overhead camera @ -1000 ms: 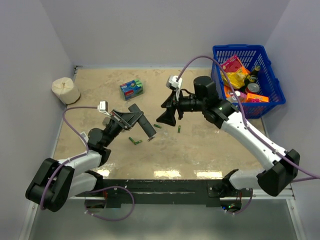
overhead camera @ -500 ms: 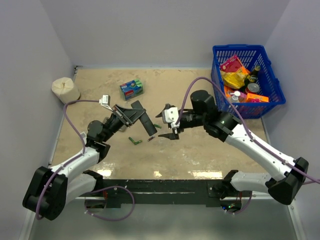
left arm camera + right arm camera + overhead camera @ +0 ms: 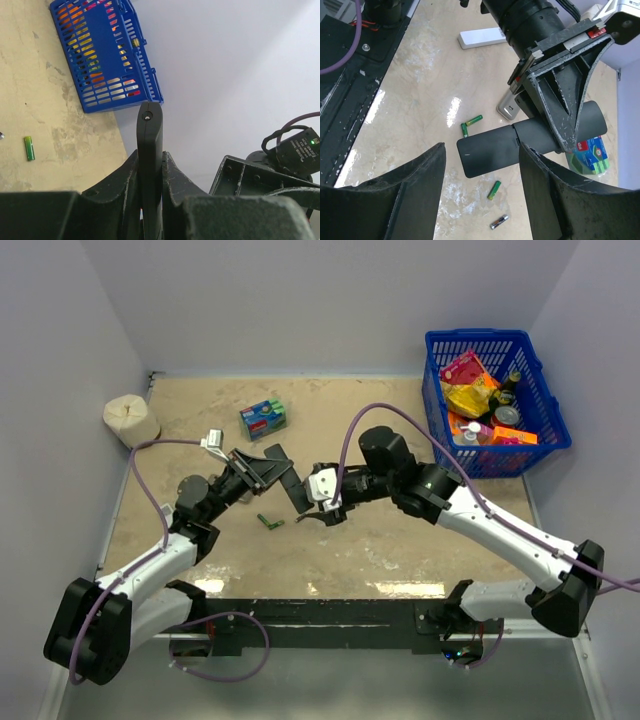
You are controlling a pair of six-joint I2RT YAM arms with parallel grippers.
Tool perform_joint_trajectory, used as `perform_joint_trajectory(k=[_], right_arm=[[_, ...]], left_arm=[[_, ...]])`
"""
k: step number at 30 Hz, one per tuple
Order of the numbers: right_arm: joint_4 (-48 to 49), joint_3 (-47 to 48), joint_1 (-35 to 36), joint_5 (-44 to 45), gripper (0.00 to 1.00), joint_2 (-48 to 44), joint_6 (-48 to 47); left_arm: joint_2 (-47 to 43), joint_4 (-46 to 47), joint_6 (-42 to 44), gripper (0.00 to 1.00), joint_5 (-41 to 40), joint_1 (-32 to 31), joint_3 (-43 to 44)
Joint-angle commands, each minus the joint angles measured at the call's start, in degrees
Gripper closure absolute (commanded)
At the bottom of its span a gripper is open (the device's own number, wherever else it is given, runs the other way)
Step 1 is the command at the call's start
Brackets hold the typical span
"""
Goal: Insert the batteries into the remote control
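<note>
My left gripper (image 3: 262, 471) is shut on the black remote control (image 3: 290, 490) and holds it above the table, its free end pointing right. In the left wrist view the remote (image 3: 149, 145) stands edge-on between the fingers (image 3: 122, 180). My right gripper (image 3: 320, 508) is open, its jaws on either side of the remote's free end with the back cover (image 3: 487, 155), not touching it. Two green batteries (image 3: 269, 523) lie below the remote. In the right wrist view they (image 3: 470, 123) lie with another green battery (image 3: 494, 190) and a dark one (image 3: 499, 221).
A blue basket (image 3: 540, 390) of groceries stands at the right. A blue-green packet (image 3: 264, 418) and a paper roll (image 3: 131, 421) lie at the back left. A grey remote (image 3: 511, 107) and a white remote (image 3: 482, 37) lie under the left arm.
My right gripper has swung left and down from mid-table to the remote's free end. My left arm has hardly moved the remote.
</note>
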Motion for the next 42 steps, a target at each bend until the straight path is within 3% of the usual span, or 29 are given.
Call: perform_joint_trajectory(k=[1,29,42], right_arm=[[-0.73,1.79,0.8,1.16,0.38,0.24,-2.29],[2.78,-2.7,2.82,8.62,0.43,1.65,-3.79],[5.16,-4.81,5.29,16.8,0.51,1.47,-5.81]], left_arm=[[-0.45,0.77,-0.25,1.0,1.37,0.29,2.96],[0.26,0.85,-3.15,1.0,2.51,0.21,4.1],[0.08,3.4,-6.84,1.0,3.83,-0.23,4.27]])
